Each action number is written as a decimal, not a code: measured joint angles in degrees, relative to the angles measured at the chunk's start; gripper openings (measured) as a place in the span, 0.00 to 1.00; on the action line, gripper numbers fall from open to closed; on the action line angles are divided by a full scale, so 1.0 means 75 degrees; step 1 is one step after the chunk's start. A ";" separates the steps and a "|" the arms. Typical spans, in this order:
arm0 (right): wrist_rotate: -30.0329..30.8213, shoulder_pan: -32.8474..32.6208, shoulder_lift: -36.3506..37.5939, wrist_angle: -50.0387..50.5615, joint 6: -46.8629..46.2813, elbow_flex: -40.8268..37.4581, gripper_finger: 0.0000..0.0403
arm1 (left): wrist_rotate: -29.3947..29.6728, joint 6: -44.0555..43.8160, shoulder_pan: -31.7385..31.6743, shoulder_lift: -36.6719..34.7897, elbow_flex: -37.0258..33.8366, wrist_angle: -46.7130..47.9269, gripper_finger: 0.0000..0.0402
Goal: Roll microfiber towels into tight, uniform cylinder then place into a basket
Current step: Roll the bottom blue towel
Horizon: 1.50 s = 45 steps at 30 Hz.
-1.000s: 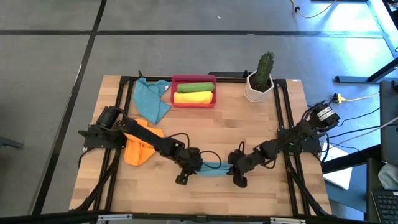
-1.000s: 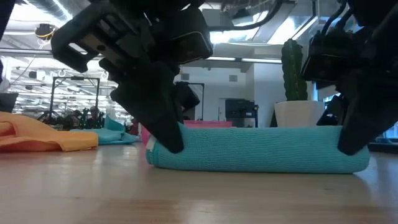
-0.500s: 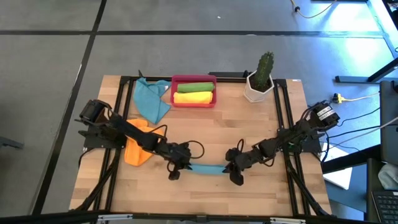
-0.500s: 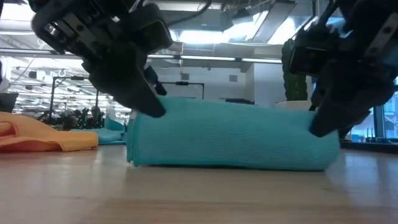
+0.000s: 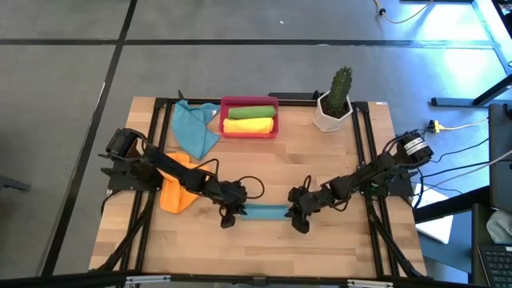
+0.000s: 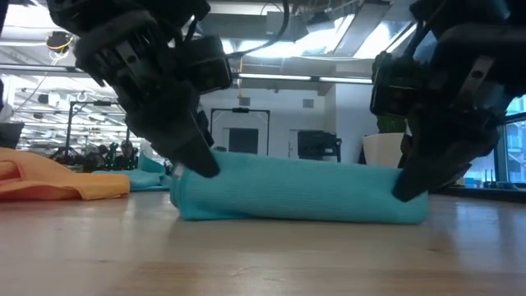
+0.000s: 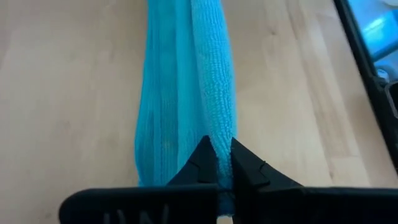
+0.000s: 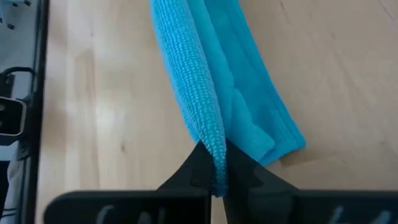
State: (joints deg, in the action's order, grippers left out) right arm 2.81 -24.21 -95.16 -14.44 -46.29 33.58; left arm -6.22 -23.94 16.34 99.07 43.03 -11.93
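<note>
A teal towel point(image 5: 264, 212), folded into a long narrow strip, lies on the table near its front edge; the low view shows it as a low bundle point(image 6: 300, 191). My left gripper point(image 5: 228, 218) is shut on its left end and my right gripper point(image 5: 298, 222) on its right end. At the back stands the red basket point(image 5: 250, 100), holding a green roll point(image 5: 250, 111) and a yellow roll point(image 5: 248, 126). A second teal cloth point(image 5: 194, 128) and an orange cloth point(image 5: 178, 192) lie loose at the left. My left gripper pinches the raised ridge of cloth point(image 7: 217, 127) on top of the towel's left end between its two fingers. The fingers slant down from the table's left and lie along the strip. The rest of the towel lies on the table. My right gripper pinches the same raised ridge point(image 8: 211, 140) at the towel's right end between its two fingers. It slants down from the table's right, along the strip. The folded layers beside the ridge point(image 8: 261, 134) lie flat on the wood.
A white pot with a cactus point(image 5: 334, 108) stands at the back right. Black frame rails point(image 5: 362, 152) run along the table's sides. Bare wood lies between the towel and the basket.
Both grippers have gone toward the table's left edge, the left one rolling its wrist as it went. The teal towel has slid left with them. Its pinched top rose in between and has sunk again.
</note>
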 joint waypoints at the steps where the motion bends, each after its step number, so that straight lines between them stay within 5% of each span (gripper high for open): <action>1: 0.0000 0.0040 -0.0036 0.0005 -0.0004 0.0000 0.04 | 0.0003 -0.0028 -0.0043 0.0003 -0.0003 0.0021 0.00; 16: -0.0192 0.0463 -0.0227 0.0201 -0.0226 0.0015 0.04 | -0.0332 -0.0522 -0.0394 0.0443 0.0009 0.0076 0.09; 26: -0.0346 0.0558 -0.0224 0.0369 -0.0253 0.0015 0.04 | -0.0324 0.0352 -0.0372 -0.0176 -0.0042 0.0288 0.17; 45: -0.0431 0.0566 -0.0221 0.0408 -0.0366 0.0015 0.04 | 0.2032 0.2179 0.0615 -0.1107 0.0291 0.0534 0.27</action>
State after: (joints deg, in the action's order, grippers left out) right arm -0.43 -19.97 -96.82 -11.38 -49.04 33.69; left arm 9.02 -7.60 20.95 90.76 45.21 -7.92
